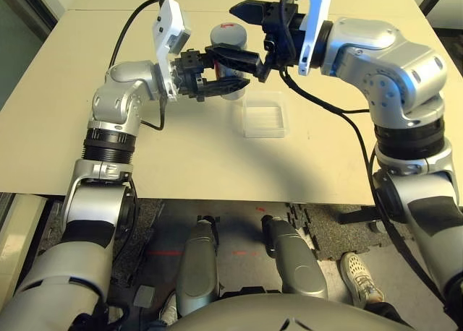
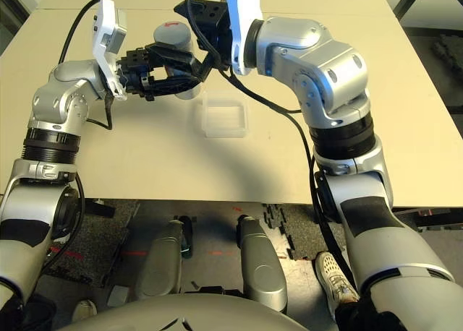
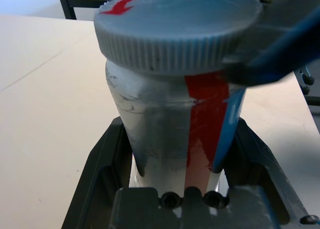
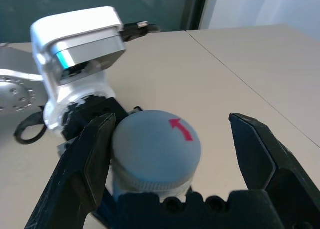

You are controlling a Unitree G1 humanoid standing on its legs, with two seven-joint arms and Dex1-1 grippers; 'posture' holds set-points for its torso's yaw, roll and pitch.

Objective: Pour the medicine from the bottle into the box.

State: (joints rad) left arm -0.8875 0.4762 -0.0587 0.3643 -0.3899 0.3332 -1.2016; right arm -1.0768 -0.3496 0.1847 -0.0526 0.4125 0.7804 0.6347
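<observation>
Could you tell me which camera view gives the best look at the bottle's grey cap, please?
The right wrist view: the cap lies between the open right pincer's fingers, its top and red arrow plain. The left wrist view shows its ribbed edge above the bottle that the left pincer clamps. Both head views show it small, partly hidden.

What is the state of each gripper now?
Left gripper: closed on the silvery-grey cylindrical bottle with red-marked label.
Right gripper: open, around its round grey cap.
</observation>
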